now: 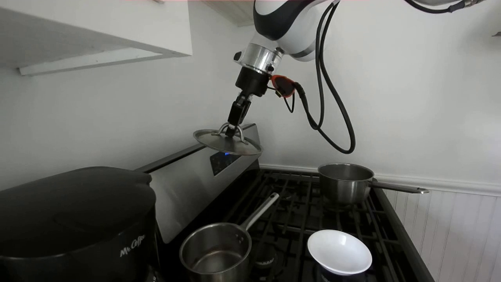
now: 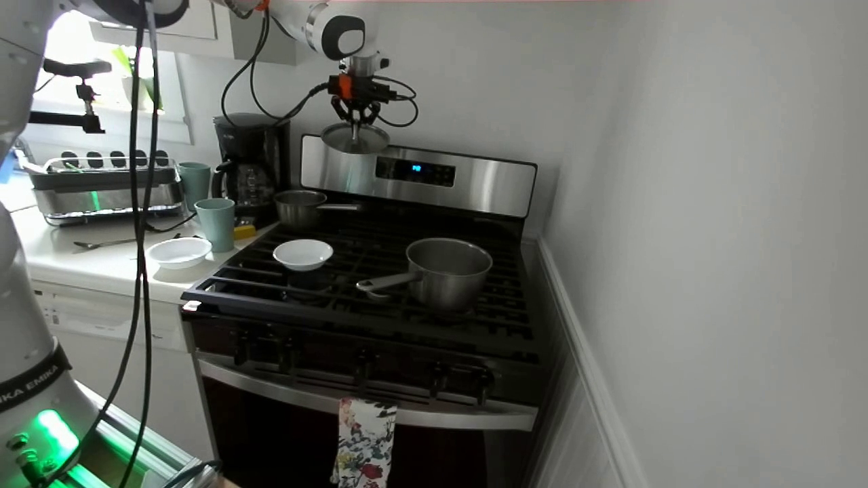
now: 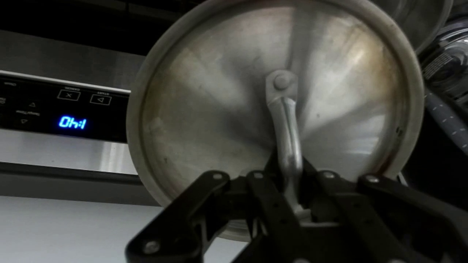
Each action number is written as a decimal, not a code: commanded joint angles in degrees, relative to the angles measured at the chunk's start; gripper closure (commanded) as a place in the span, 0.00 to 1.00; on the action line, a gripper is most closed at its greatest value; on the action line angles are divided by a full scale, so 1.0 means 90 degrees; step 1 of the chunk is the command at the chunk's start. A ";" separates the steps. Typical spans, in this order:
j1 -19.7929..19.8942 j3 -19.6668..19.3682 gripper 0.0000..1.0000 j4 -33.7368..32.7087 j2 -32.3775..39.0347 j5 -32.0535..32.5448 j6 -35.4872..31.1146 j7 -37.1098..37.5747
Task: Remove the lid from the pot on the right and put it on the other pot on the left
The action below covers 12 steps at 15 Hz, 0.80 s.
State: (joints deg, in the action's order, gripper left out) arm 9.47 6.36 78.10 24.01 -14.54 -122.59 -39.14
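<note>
- Reference: stove. Left and right are those of a viewer facing the oven door.
- Gripper: positioned above the rear left portion of the stove. The fingers are clamped on the loop handle of the lid.
- Lid position: suspended above the rear left portion of the stove, near the backsplash, loop handle toward the gripper. In an exterior view the lid is tilted. It is apart from both saucepans. Contact with the backsplash: cannot be determined.
- Front right saucepan: upright on the right side of the stove, interior exposed, handle directed toward the front left.
- Rear left saucepan: upright at the rear left corner of the stove, interior exposed, handle directed to the right.
- White bowl: front left portion of the stove. The support beneath it is hard to make out.
- Display: on the backsplash of the stove, lit blue.
- Coffee maker: just left of the stove, on the counter.
- Second white bowl and green cup: left of the stove, on the counter.
- Patterned towel: hung at the front of the stove, on the oven door.
</note>
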 commanded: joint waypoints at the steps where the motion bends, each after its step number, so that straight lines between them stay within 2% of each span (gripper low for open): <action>1: -0.0027 -0.0051 0.91 -0.0067 0.0030 -0.0023 0.0047 -0.0028; 2: -0.0015 -0.0052 0.91 -0.0085 0.0038 -0.0025 0.0058 -0.0046; 3: -0.0009 -0.0053 0.98 -0.0096 0.0041 -0.0028 0.0072 -0.0058; 6: -0.0243 -0.0025 0.98 -0.0243 0.0115 0.0176 0.0391 0.0140; 12: -0.0860 -0.0015 0.98 0.0030 -0.0023 0.0400 0.0852 0.1430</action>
State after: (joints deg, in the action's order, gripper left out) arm 4.14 6.35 77.59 24.64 -13.20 -116.57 -31.81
